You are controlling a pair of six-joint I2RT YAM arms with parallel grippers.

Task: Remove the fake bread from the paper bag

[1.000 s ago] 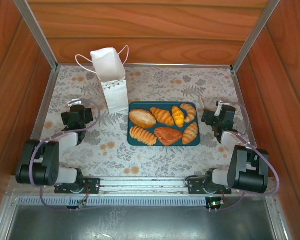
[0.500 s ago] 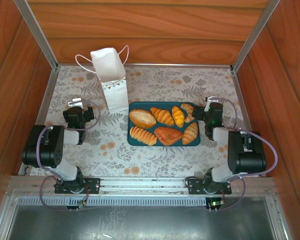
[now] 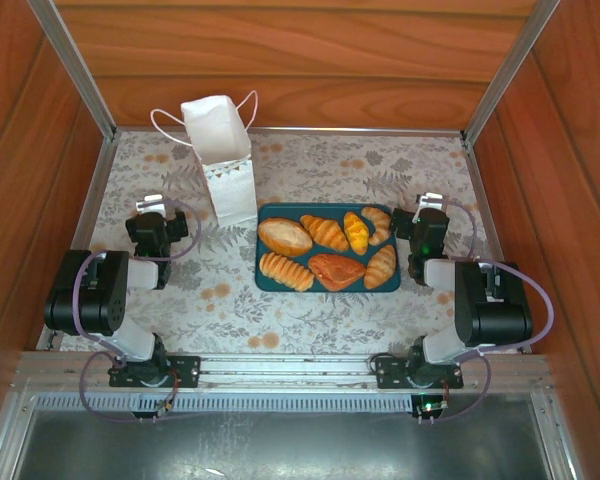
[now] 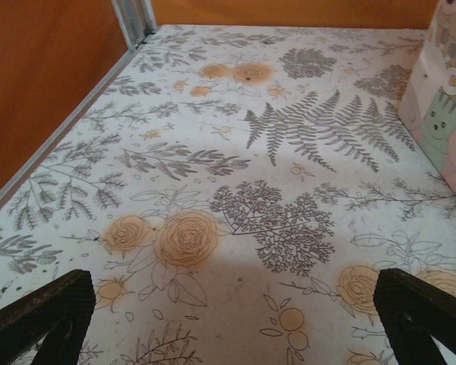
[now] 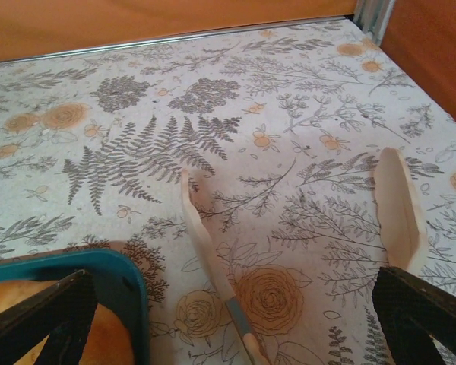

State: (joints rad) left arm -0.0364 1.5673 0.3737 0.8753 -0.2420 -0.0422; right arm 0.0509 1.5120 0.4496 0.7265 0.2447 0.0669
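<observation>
Top view: we see the left tool (image 3: 152, 208) released, its dark fingers (image 4: 53, 308) spread wide over the floral worktop (image 3: 320, 165), nearer than and left of the paper bag (image 3: 223, 160); the bag stands upright, cord handles up, just beside the far-left corner of the teal tray (image 3: 320, 209); the fake bread (image 3: 325, 232), seven pieces, lies on that tray, outside the bag; the right tool (image 3: 427, 210) sits just right of the tray, likewise released, fingers (image 5: 422, 308) well apart; in the right wrist view we see the tray's corner at lower left, holding one golden piece; in the left wrist view, the bag's printed side at the right edge.
</observation>
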